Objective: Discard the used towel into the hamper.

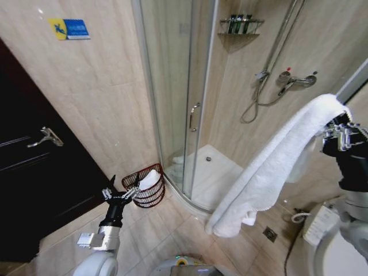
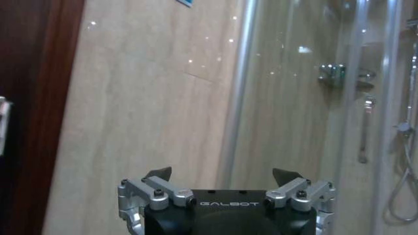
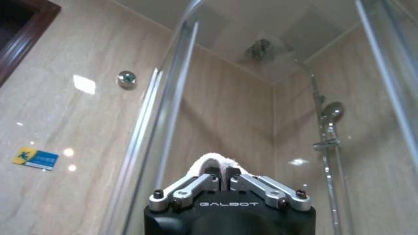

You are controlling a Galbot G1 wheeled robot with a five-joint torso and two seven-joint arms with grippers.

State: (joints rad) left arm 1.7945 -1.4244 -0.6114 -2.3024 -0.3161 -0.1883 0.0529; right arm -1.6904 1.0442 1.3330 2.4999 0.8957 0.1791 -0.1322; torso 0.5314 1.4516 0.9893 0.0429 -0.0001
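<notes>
Right arm: raised high at the right side of the head view, forearm upright, wrist turned in toward the shower. The right gripper (image 1: 338, 130) has its jaws closed on the top edge of the towel (image 1: 270, 167); in the right wrist view the fingers (image 3: 196, 186) meet with a fold of white cloth pinched between them, and the gripper (image 3: 220, 180) points up at the glass enclosure (image 1: 172, 86) and ceiling. The towel hangs from that grip in a long diagonal drape, its lower end bunched low above the floor tiles (image 1: 184, 236), just in front of the shower tray (image 1: 215, 172). Whether the lower end touches the floor cannot be determined.

Left arm: extended low and forward at the lower left of the head view, reaching toward the wall corner. The left gripper (image 1: 122, 194) has its jaws spread wide and holds nothing; the left wrist view shows the two fingertips (image 2: 158, 173) well apart against the tiled wall (image 2: 150, 98).

The hamper (image 1: 148, 190) stands on the floor in the corner between the tiled wall and the glass enclosure, just beyond the left gripper. A white item (image 1: 150, 179) already lies in it, protruding above the rim. The towel is well apart from the hamper, across the floor to its right.
</notes>
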